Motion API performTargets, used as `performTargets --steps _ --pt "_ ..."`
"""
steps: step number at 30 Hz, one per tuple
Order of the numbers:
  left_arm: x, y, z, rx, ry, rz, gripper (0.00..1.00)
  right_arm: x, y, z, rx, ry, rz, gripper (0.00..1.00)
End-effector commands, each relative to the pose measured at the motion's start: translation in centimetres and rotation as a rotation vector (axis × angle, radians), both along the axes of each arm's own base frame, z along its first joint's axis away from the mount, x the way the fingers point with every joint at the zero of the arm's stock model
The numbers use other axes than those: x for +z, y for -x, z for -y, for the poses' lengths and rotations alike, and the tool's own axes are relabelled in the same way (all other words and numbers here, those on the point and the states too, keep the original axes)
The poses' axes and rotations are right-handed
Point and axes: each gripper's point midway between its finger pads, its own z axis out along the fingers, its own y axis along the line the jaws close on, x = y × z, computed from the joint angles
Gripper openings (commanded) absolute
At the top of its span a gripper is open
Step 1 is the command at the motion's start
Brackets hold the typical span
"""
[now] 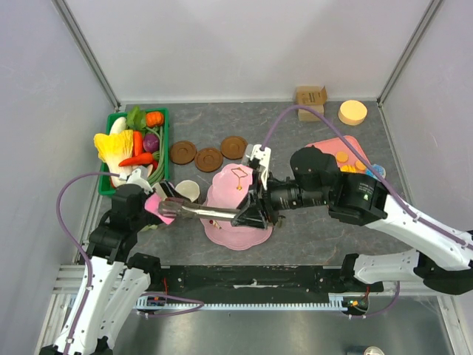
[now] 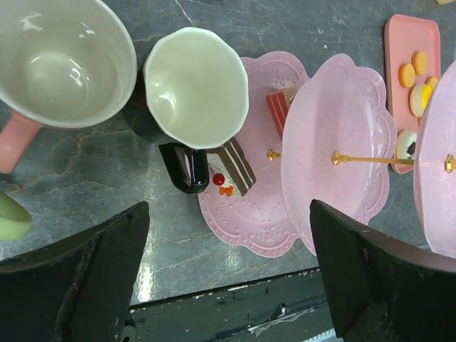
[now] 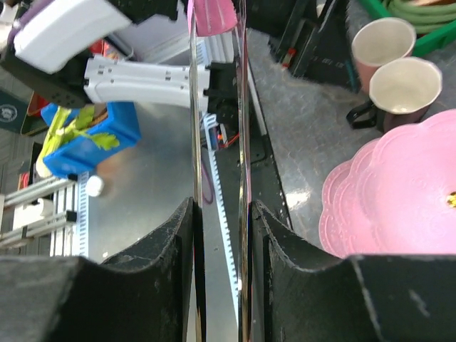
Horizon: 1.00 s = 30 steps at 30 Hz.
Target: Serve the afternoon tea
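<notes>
My right gripper (image 1: pixel 247 214) is shut on a pair of metal tongs (image 1: pixel 207 213). The tongs point left over the front of the pink tiered stand (image 1: pixel 238 194), toward the mugs. In the right wrist view the two blades (image 3: pixel 194 107) run up between my fingers. The left gripper (image 2: pixel 228 278) hangs open and empty over the table's near edge. A pink mug (image 2: pixel 64 60) and a dark-handled mug (image 2: pixel 196 85) stand just beyond it. Two cake slices (image 2: pixel 235 164) lie on the stand's bottom plate. Three brown saucers (image 1: pixel 208 159) sit behind the stand. Orange biscuits (image 1: pixel 342 157) lie on a pink tray (image 1: pixel 325 143).
A green basket (image 1: pixel 112 126) of toy vegetables stands at the back left. A cardboard box (image 1: pixel 311 96) and a yellow round disc (image 1: pixel 352 112) sit at the back right. The right arm stretches across the table's middle.
</notes>
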Motion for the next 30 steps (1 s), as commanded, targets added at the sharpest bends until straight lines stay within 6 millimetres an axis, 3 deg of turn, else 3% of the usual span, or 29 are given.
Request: performTargets --steps 1,3,5,9,15,20,30 --pt "1.4 -0.5 -0.6 0.044 -0.001 0.051 1.0 -2.0 3.1 0.7 0.071 0.034 -0.016 0.32" --pt "1.3 -0.6 -0.7 0.05 -0.004 0.047 0.99 -5.2 5.2 0.9 0.11 0.116 -0.06 0.32" --pt "1.2 -0.6 -0.8 0.058 -0.007 0.039 0.99 -8.3 5.3 1.9 0.044 0.214 -0.077 0.32" --pt "1.0 -0.6 -0.9 0.068 -0.008 0.031 1.0 -12.3 5.4 3.8 -0.038 0.287 -0.101 0.32" --pt "0.9 -0.6 -0.8 0.064 -0.004 0.027 0.99 -17.9 2.9 6.7 -0.238 0.448 -0.081 0.32" --pt "0.9 -0.6 -0.8 0.066 -0.001 0.027 0.99 -19.5 0.8 7.3 -0.344 0.514 -0.019 0.33" --pt "0.8 -0.6 -0.7 0.061 0.001 0.022 0.99 -22.7 -1.3 8.9 -0.452 0.666 0.059 0.37"
